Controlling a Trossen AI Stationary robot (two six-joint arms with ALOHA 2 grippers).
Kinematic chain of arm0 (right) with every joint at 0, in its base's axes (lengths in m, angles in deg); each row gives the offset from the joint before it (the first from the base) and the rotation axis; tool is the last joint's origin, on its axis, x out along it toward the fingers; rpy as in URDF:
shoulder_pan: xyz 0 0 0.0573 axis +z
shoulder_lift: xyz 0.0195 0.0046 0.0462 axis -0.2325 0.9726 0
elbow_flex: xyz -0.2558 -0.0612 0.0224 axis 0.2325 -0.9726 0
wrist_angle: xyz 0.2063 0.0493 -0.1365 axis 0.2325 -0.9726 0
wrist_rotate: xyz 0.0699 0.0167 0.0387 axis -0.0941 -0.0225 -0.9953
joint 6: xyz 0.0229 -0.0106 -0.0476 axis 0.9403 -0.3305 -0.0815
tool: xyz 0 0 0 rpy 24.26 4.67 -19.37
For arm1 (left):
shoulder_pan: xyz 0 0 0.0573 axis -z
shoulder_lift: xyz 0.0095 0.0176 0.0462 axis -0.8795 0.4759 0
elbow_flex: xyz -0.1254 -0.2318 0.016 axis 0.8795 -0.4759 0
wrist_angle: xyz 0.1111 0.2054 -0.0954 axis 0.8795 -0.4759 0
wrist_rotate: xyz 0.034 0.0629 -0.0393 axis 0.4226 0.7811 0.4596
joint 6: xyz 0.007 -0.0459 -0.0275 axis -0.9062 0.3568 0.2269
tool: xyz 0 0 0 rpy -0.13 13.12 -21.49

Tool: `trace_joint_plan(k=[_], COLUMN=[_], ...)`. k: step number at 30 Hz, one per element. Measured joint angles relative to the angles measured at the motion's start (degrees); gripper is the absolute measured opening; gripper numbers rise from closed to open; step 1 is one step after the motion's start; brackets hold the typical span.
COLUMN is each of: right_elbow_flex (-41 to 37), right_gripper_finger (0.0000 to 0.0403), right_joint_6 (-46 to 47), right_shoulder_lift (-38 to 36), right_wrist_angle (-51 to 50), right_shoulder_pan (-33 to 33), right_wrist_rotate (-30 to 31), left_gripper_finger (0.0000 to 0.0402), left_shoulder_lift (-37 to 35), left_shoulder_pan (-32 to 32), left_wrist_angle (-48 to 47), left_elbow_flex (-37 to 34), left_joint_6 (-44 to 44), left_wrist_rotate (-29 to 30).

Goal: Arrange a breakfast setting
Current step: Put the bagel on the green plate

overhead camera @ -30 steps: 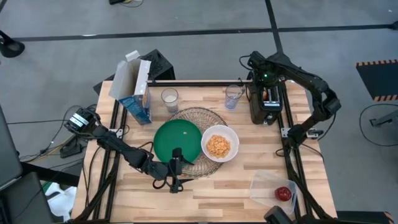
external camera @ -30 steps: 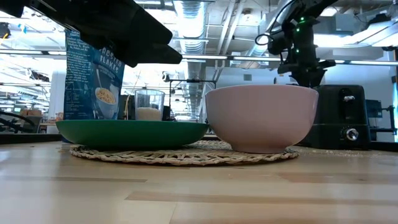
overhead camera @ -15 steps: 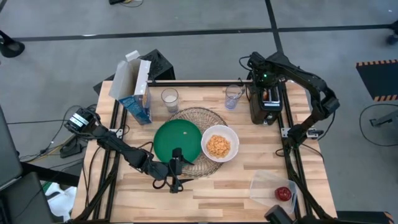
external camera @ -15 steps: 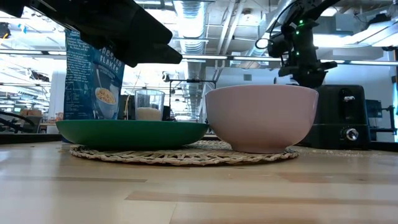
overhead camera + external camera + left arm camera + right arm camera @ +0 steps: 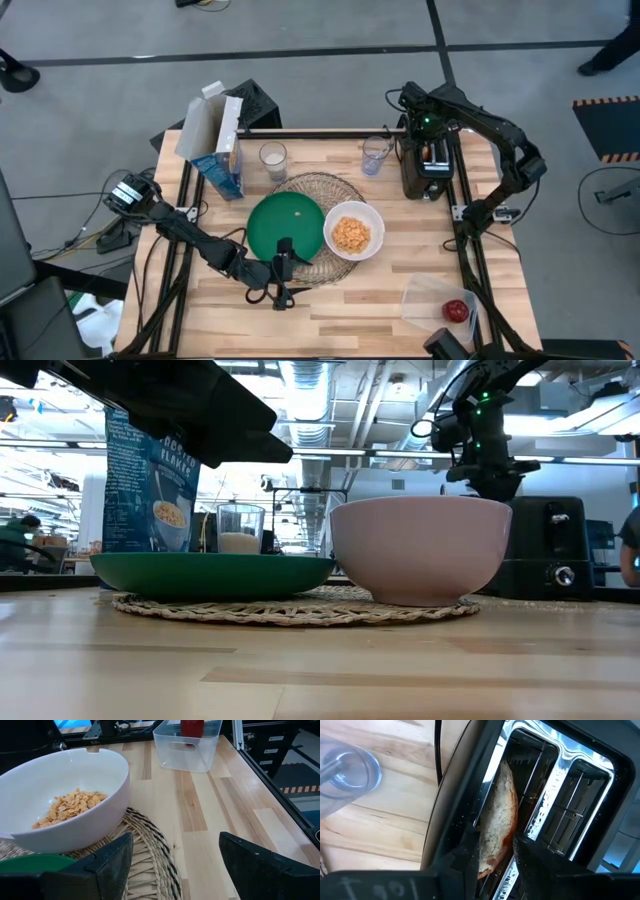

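A green plate and a white bowl of orange cereal sit on the round wire mat. A pale bagel stands on edge in a slot of the black toaster. My right gripper points down into that slot, still closing on the bagel. My left gripper stands open at the plate's near edge with nothing between its fingers. Two clear glasses stand behind the mat. A small red apple lies in a clear tub. My right gripper is still closing on the bagel's upper edge with its two fingers, one at each flat face. The fingers come from above, pointing down into the slot. The bagel stands on edge, with the rest of it down in the toaster.
A cereal box stands at the far left. The clear plastic tub sits at the near right corner. Bare wood lies along the near edge and between the bowl and the tub. A person shows in the room beyond the table.
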Motion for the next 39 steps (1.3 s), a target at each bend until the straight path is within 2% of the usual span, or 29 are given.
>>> trace_joint_plan(k=[11,23,29,39], right_elbow_flex=[-3.15,-3.30,-3.35,2.06], right_gripper_finger=[0.0133,0.0085,0.0079,0.0078], right_joint_6=[-1.11,-1.53,-1.75,-1.53], right_shoulder_lift=[-0.20,0.00,-0.51,-1.18], right_wrist_angle=[1.82,1.99,1.73,-2.75], right_shoulder_pan=[-1.30,-1.00,-1.00,-1.02], right_wrist_rotate=[1.14,1.21,2.09,2.32], left_gripper_finger=[0.0281,0.0281,0.0281,0.0281], left_shoulder_lift=[0.00,0.00,0.00,0.00], left_shoulder_pan=[0.00,0.00,0.00,-0.04], left_wrist_angle=[-0.18,-0.20,-0.18,0.10], left_elbow_flex=[0.00,0.00,0.00,0.00], left_joint_6=[0.00,-0.02,-0.02,-0.04], left_wrist_rotate=[0.19,0.63,0.73,0.90])
